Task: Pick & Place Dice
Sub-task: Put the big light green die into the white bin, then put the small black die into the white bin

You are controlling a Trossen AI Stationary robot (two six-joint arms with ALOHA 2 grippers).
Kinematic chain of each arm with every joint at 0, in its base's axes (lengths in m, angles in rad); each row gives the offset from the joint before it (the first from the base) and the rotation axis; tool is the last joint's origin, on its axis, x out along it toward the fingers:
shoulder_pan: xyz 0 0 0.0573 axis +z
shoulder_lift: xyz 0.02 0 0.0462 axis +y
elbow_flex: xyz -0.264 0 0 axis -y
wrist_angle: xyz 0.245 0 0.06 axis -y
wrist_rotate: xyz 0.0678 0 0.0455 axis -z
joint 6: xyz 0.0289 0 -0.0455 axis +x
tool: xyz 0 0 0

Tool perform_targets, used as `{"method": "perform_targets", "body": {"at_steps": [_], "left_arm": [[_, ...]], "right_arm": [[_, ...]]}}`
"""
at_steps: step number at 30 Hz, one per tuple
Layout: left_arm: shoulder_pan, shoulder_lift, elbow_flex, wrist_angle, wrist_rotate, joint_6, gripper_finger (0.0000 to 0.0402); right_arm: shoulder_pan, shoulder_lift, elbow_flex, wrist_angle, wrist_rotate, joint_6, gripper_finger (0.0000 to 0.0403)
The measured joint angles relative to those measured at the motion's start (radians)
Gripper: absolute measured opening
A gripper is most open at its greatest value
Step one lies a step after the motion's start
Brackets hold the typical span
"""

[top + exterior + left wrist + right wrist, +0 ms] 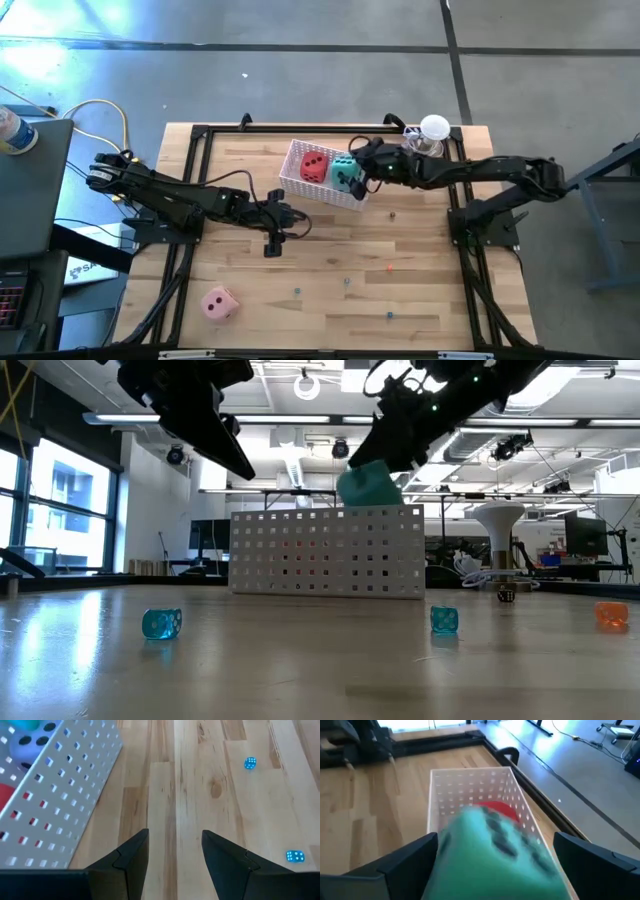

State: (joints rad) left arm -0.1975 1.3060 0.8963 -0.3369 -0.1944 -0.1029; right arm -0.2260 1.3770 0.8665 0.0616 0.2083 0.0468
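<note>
A white perforated basket (pixel 318 194) stands at the table's far middle. Inside it are a red die (pixel 313 167) and a purple die (pixel 24 747). A green die (pixel 370 486) hangs just above the basket's rim, between the wide-apart fingers of my right gripper (pixel 495 862), which reaches in from the right. The green die looks smeared in the right wrist view. A pink die (pixel 219 303) sits on the table near the front left corner. My left gripper (pixel 175 865) hovers open over bare wood just in front of the basket, with nothing between its fingers. My right gripper's fingers (pixel 407 862) stand on either side of the green die (pixel 490 845), coming level from the table's right and slightly downward. I cannot tell whether they touch it. The die is clear of the basket, over its right end.
Small blue dice (pixel 161 623) (pixel 444 620) and an orange one (pixel 611 615) lie scattered on the front half of the table. A white mushroom-shaped stand (pixel 433 130) is at the far right corner. A black frame (pixel 200 130) runs around the table.
</note>
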Motion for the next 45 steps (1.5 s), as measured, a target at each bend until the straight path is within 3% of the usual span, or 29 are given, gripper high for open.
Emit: {"method": "perform_targets", "body": {"at_steps": [15,21,27,33,41,45], "left_arm": [[0.000,0.000,0.000,0.000,0.000,0.181,0.0175],[0.000,0.000,0.000,0.000,0.000,0.179,0.0175],[0.000,0.000,0.000,-0.003,0.000,0.097,0.0175],[0.000,0.000,0.000,-0.003,0.004,0.049,0.0175],[-0.002,0.000,0.000,-0.003,0.014,-0.004,0.0175],[-0.002,0.000,0.000,-0.003,0.028,-0.071,0.0175]], "right_arm": [[-0.010,0.021,0.000,0.075,-0.005,-0.047,0.0394],[0.080,-0.038,0.000,0.133,-0.007,-0.120,0.0390],[0.232,-0.139,0.002,-0.002,0.003,-0.139,0.0389],[0.367,-0.177,0.000,-0.337,0.101,0.120,0.0389],[0.500,-0.132,0.000,-0.584,0.139,0.599,0.0389],[0.571,-0.127,0.000,-0.760,0.231,0.829,0.0389]]}}
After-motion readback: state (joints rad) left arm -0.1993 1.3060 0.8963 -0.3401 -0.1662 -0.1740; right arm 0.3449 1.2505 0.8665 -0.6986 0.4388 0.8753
